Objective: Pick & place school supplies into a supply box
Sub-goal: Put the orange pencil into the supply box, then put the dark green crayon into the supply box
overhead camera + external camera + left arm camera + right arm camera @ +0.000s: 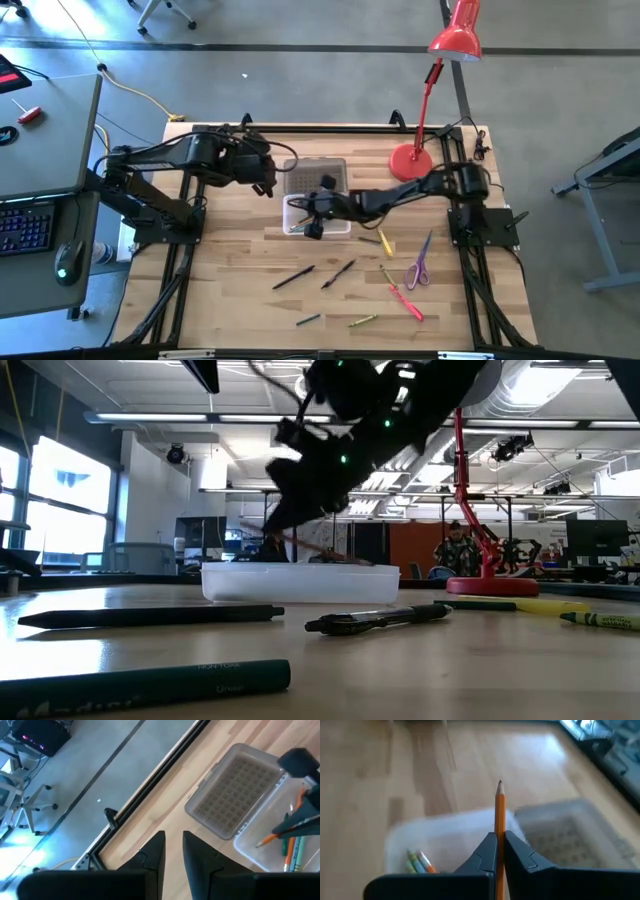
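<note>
Nearest the front edge of the surface [240,320] lie a dark green marker [140,684] and a yellow-green crayon [362,320], with a black pencil [150,616] and a black pen [380,619] just behind them toward the middle. To the right, a red marker [408,302] and the purple-handled scissors [418,266] rest near a yellow marker [385,241]. Farther back, the right gripper [500,840] hangs over the open supply box [297,212], jaws clenched on an orange pencil [499,815] angled down into it; a few pencils [291,851] already lie inside. The ribbed lid [232,790] sits touching the box on its far side. The left gripper [173,852] hovers beside the lid near the rear edge, jaws nearly closed and holding nothing. A red desk lamp [412,163] stands at the far right corner.
</note>
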`<state>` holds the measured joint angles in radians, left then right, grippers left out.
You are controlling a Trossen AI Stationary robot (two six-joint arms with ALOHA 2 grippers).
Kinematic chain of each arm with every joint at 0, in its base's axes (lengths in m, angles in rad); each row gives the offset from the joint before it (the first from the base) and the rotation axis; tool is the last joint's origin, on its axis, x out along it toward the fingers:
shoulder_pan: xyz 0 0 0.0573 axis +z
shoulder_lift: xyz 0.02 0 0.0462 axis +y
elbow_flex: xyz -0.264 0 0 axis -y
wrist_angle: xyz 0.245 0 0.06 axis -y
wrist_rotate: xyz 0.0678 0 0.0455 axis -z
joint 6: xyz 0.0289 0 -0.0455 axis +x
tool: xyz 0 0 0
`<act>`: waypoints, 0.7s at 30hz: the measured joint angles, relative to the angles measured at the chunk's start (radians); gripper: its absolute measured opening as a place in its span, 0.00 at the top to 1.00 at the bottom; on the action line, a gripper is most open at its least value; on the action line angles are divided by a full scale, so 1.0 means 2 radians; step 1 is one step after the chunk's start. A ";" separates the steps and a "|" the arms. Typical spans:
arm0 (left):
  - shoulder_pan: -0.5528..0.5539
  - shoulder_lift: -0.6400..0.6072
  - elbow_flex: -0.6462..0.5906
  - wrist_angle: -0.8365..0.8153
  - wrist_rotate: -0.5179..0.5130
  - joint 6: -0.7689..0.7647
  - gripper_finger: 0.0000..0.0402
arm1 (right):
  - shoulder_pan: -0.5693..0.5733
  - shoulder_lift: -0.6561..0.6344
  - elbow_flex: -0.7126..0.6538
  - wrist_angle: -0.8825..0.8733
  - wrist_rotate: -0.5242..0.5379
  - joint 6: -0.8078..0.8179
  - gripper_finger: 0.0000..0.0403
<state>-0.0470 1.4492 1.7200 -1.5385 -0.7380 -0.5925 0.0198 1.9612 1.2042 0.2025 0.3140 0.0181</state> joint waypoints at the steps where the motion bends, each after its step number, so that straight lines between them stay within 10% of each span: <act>1: -0.002 -0.003 0.000 -0.007 0.000 -0.008 0.76 | -0.002 0.010 0.003 -0.006 0.000 0.000 0.99; 21: -0.066 -0.017 -0.001 -0.016 -0.009 -0.024 0.76 | 0.028 -0.027 0.009 -0.122 -0.008 0.014 0.73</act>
<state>-0.1796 1.4158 1.7176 -1.5707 -0.7563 -0.6396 0.0749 1.9069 1.2232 -0.0419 0.2978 0.0452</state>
